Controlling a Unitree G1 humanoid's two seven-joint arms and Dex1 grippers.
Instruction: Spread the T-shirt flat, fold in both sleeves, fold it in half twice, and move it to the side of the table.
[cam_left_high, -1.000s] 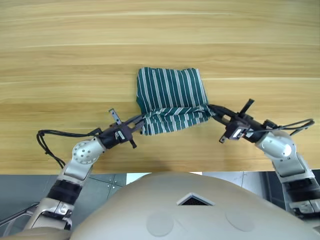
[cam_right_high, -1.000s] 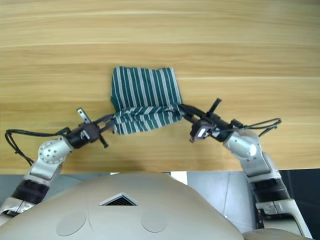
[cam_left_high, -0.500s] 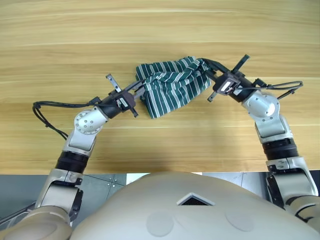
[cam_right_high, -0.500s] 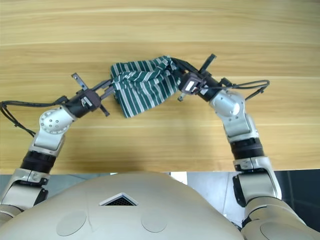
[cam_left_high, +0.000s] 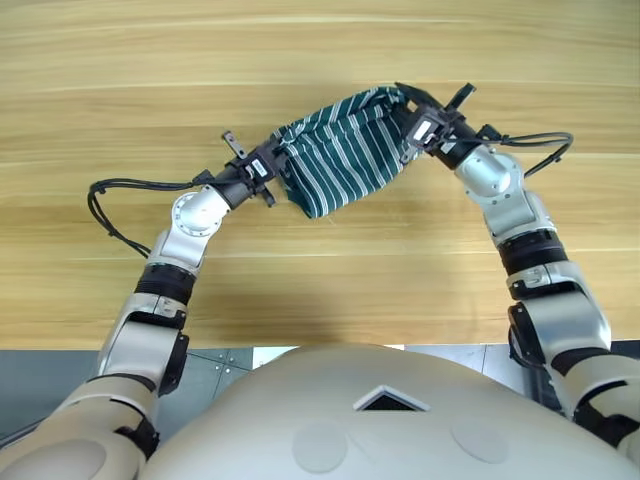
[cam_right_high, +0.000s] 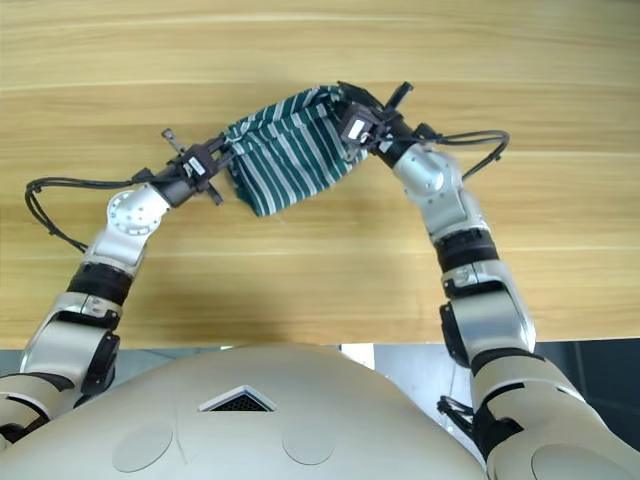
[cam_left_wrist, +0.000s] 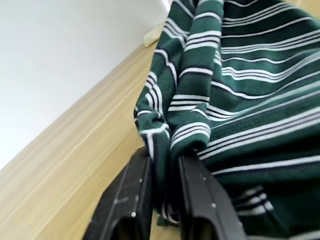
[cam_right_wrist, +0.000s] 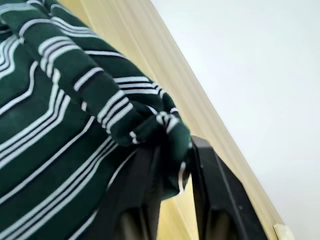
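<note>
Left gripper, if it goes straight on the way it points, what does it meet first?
The T-shirt: the left gripper is shut on its corner and points into the hanging cloth. Beyond it, possibly the right gripper; depth is unclear.

One striped T-shirt (cam_left_high: 345, 150) is hanging over one desk (cam_left_high: 320, 40); one left gripper (cam_left_high: 278, 157) and one right gripper (cam_left_high: 403, 105) are each clamping it between two fingers (cam_left_wrist: 131, 195).

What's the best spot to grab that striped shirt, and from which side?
At the two upper corners, one from each side, as the left gripper and right gripper hold it. The T-shirt is limp and hangs between the pinched corners; one grip alone would probably let it bunch.
</note>
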